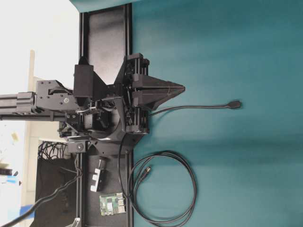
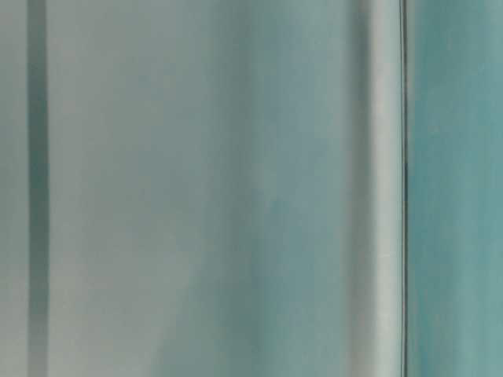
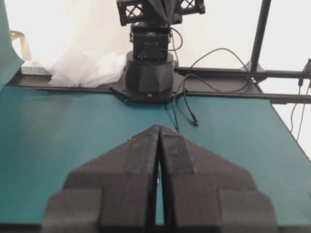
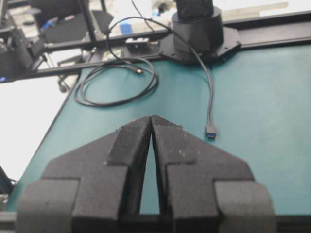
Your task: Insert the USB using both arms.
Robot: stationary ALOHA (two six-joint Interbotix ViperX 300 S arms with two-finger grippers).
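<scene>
Both the left pincer and right pincer are closed and empty, the USB beside a looped cable.

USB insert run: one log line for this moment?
phase: pre-grasp | USB: loose on teal mat, untouched | left end effector: shut, empty | right end effector: tips together, empty | looped cable: idle

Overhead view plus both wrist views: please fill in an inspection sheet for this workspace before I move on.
Surface: teal mat, flat.
Job's things: USB plug lying loose on the mat, not gripped.
Clutter: green circuit board and white part on the black rail.
Grippers: left gripper shut, empty; right gripper fingertips together, empty.
Cables: looped cable coiled flat, apart from the plug.
Surroundings: white plastic sheeting; table-level view too blurred to read.
</scene>
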